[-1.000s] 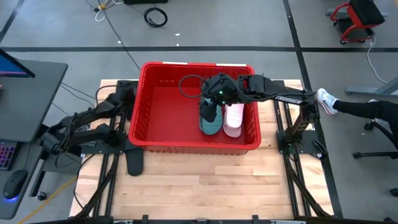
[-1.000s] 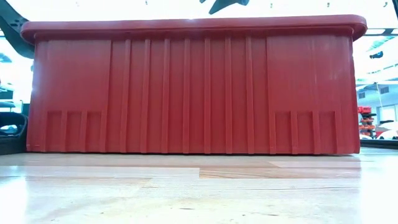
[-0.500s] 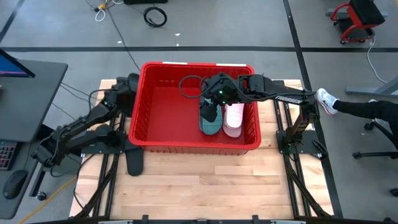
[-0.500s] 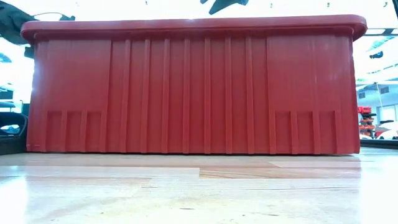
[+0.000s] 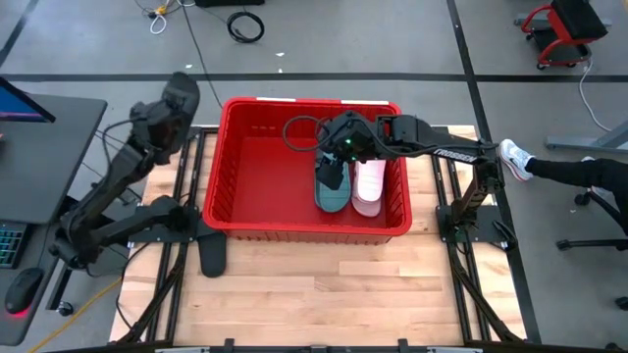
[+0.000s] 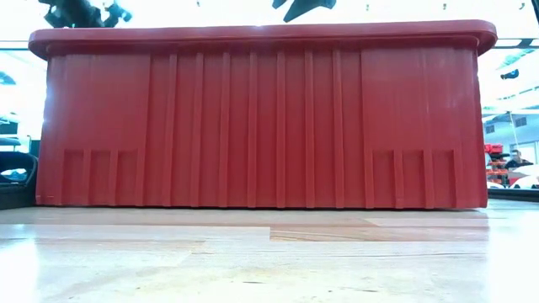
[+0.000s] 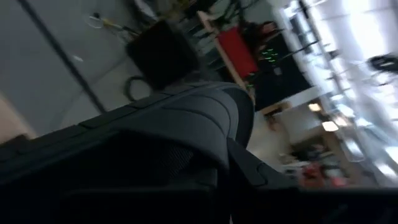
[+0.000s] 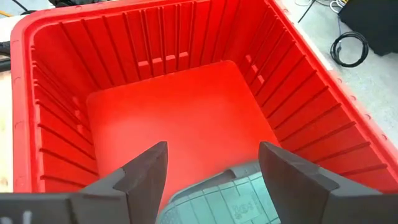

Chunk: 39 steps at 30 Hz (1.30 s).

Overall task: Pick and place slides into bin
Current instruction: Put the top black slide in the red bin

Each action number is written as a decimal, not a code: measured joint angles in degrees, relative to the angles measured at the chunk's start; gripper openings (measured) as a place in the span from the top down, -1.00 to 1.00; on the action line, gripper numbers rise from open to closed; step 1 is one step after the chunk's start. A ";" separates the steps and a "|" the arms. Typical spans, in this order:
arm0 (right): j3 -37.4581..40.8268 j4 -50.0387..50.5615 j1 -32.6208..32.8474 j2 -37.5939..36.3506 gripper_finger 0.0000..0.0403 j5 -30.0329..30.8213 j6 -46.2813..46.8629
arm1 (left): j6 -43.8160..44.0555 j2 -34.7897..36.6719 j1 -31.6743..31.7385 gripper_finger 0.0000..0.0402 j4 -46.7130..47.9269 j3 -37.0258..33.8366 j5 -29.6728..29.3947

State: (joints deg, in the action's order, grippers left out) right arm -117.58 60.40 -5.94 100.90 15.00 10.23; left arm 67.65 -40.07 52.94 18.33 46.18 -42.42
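- Right gripper (image 5: 334,175): fingers spread, released, above the teal slide (image 5: 332,191) inside the bin (image 5: 304,230).
- Pink slide (image 5: 369,188): beside the teal one.
- Left gripper (image 5: 183,90): clenched, holding a black slide, raised outside the bin.
- Other black slide (image 5: 212,253): on the table (image 5: 324,304).

1. Right gripper (image 5: 334,169) reaches over the bin (image 5: 226,162), fingers (image 8: 146,171) spread wide apart.
2. Left gripper (image 5: 183,90) is raised outside the bin's far left corner, fingers apparently closed.
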 joint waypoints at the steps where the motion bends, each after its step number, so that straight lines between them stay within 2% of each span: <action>1: 0.00 0.00 -0.01 0.00 -0.28 0.00 -0.14 | 0.72 0.02 -0.59 0.94 0.02 1.31 0.56; 6: 0.00 -0.69 -0.43 0.00 -0.28 0.06 -1.43 | 4.31 0.00 -5.90 0.94 -0.03 5.35 0.77; 16: 0.00 -1.05 -0.75 -1.58 -0.28 1.50 -5.26 | 8.98 -3.78 -24.69 0.94 -1.98 5.79 -13.82; 22: 0.00 -0.05 -0.75 -5.16 -0.28 1.51 -6.16 | 11.25 -11.42 -35.87 0.94 -9.75 5.79 -22.09; 26: 0.00 2.75 -0.62 -8.18 -0.28 1.44 -5.99 | 11.96 -16.86 -40.28 0.94 -13.35 5.79 -25.81; 32: 0.00 8.59 -0.11 -12.37 -0.28 1.46 -5.88 | 20.48 -25.29 -45.24 0.94 -15.36 6.38 -28.75; 36: 0.00 10.85 0.79 -14.59 -0.28 1.49 -5.82 | 21.70 -32.47 -47.50 0.94 -15.30 11.55 -29.98; 39: 0.00 11.81 1.69 -15.74 -0.28 1.47 -5.78 | 20.32 -39.01 -48.09 0.94 -12.17 18.56 -29.83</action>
State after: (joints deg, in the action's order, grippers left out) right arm -117.58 72.21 -4.25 85.16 16.48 4.45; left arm 87.97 -79.08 4.85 6.16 64.74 -72.24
